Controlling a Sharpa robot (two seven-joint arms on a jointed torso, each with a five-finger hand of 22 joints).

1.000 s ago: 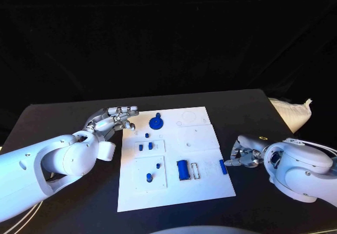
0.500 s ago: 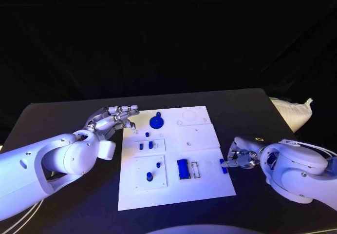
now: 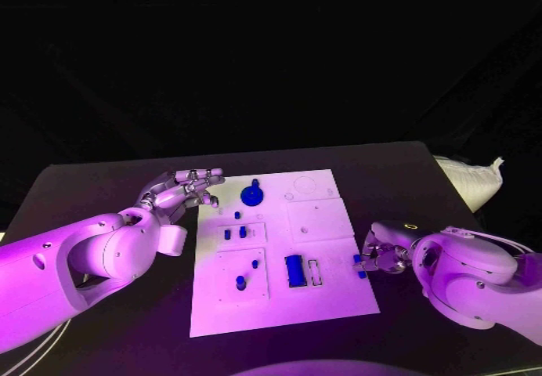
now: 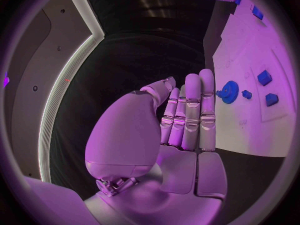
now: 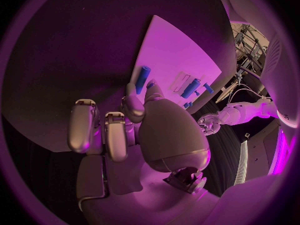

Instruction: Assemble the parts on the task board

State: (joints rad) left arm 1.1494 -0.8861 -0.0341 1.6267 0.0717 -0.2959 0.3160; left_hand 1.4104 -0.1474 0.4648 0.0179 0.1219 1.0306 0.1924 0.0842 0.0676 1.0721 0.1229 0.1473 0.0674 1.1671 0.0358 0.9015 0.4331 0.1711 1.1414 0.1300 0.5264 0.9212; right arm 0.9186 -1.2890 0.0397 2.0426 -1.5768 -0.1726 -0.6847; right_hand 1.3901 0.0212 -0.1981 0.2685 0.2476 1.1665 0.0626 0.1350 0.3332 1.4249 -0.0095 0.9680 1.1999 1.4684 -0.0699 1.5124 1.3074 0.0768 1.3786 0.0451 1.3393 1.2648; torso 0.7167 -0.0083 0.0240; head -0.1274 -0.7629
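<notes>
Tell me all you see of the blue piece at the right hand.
The blue piece is a short, smooth rod, plastic by its look, with rounded ends. It sits at the task board's right edge, by the right hand's fingertips. In the right wrist view a fingertip appears to touch it; a firm grip is unclear.

black table (image 3: 113, 184) under a white task board (image 3: 327, 301)

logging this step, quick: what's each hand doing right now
Left hand: partly open, fingers slightly bent and together, holding nothing, beside the white board.
Right hand: reaching for a small blue peg at the board's right edge.
</notes>
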